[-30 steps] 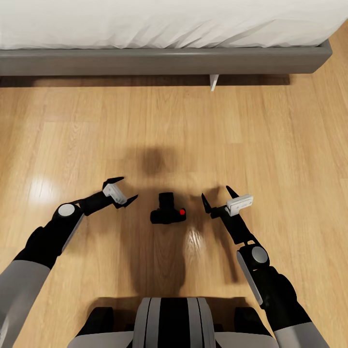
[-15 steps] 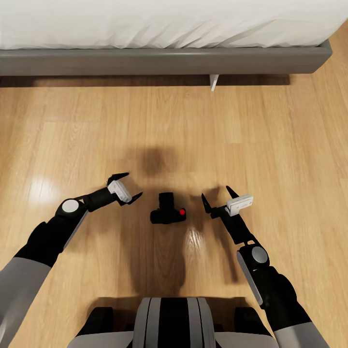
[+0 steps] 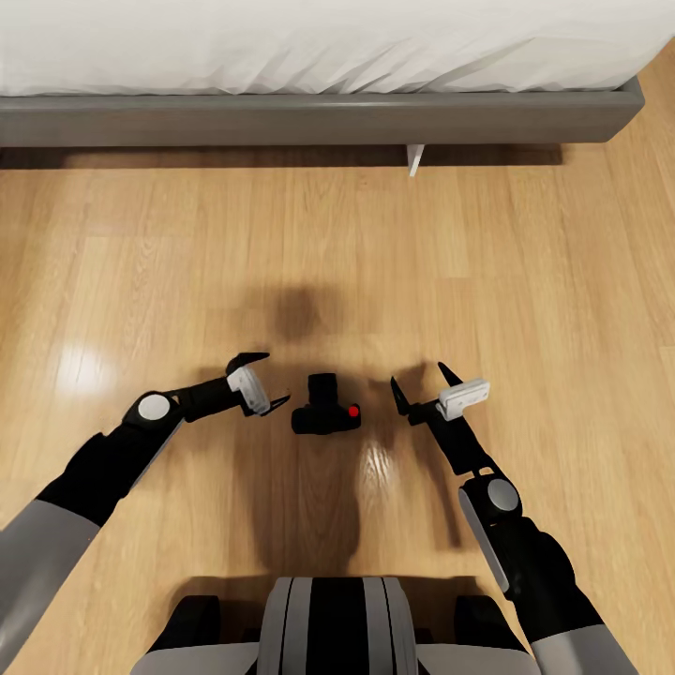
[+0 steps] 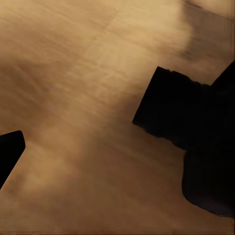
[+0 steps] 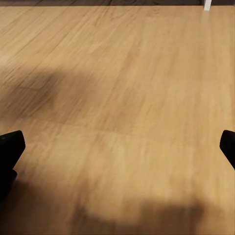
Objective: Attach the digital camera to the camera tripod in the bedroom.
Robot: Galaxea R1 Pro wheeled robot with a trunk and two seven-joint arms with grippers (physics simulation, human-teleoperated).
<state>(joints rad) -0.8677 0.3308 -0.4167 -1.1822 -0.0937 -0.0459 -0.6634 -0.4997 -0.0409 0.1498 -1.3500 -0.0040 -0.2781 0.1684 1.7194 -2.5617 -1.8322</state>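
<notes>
Digital camera [image 3: 325,408] on the floor [image 3: 525,281] between both tools. I've slid the left tool [image 3: 263,382] in over the last second, jaws spread, now just beside it. Right tool [image 3: 421,386] open, unmoved. Grasp next, probably.

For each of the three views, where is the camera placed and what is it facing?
Head view: on the robot's head, looking down at the wood floor, digital camera, bed; both arms, left gripper, right gripper, base show.
Left wrist view: near the left gripper, facing the floor and the digital camera; one dark fingertip.
Right wrist view: facing bare floor; both fingertips at the edges.
Shared: head and left wrist views both show the digital camera.
</notes>
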